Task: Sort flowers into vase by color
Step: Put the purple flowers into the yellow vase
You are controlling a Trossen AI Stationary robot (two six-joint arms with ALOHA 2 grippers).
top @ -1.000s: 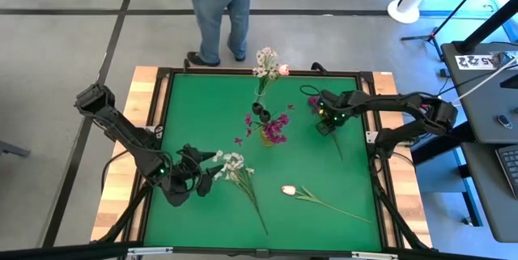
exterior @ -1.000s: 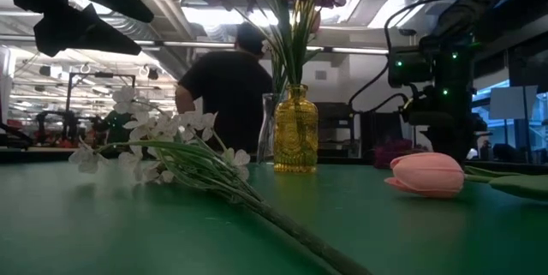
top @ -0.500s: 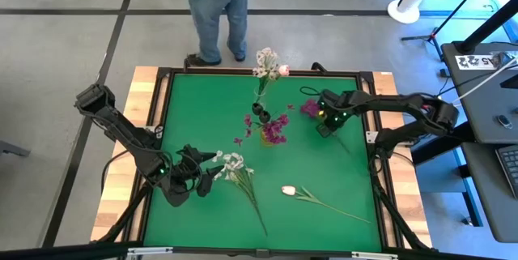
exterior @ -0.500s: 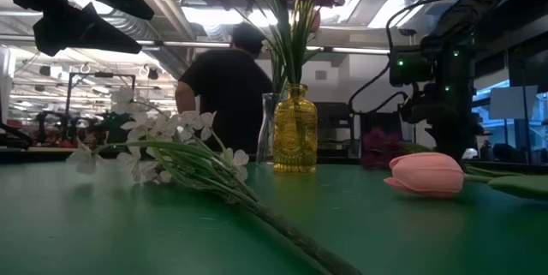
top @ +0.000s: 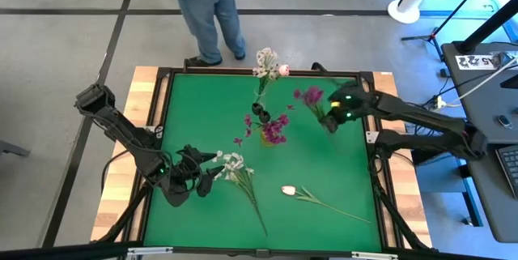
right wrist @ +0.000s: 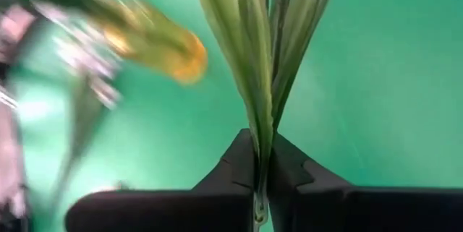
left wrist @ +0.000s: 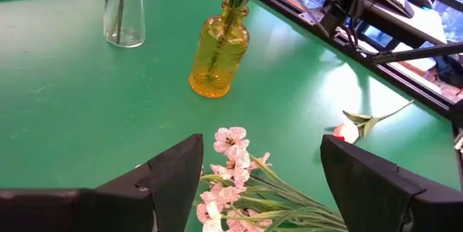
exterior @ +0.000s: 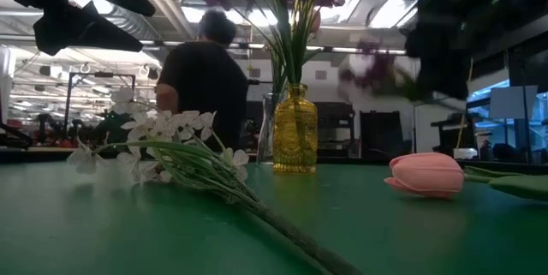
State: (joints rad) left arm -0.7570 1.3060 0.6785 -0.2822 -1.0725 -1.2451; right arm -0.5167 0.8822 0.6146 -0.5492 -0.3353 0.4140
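High view: the right gripper [top: 330, 124] is clamped on the green stem of a bushy magenta-purple flower cluster [top: 311, 95], lifted off the green table [top: 194, 114]. The stem's long axis runs from the gripper toward the far left, bloom leading. The amber glass vase [top: 268, 136], already holding purple blooms, lies to the left of the gripper, near — the right arm is plainly the nearer one. A clear glass vase [top: 261, 111] with pale flowers stands just beyond the amber one. The left gripper [top: 209, 171] waits at the near left, beside a spray of small white blossoms [top: 233, 163]; a pale pink tulip bud [top: 289, 189] lies at near centre.

Low view: the held cluster [exterior: 374, 65] shows blurred and airborne, right of the amber vase [exterior: 295, 131] and above its mouth level.

Left wrist view: the left arm's dark fingers [left wrist: 170, 170] stand apart, holding nothing, over the white spray [left wrist: 231, 181].

Right wrist view: the fingers [right wrist: 242, 161] pinch leaves and stem together — the stem [right wrist: 262, 58] projects straight forward. Judgement: the bloom leads, so the stem end must be turned downward before entry.
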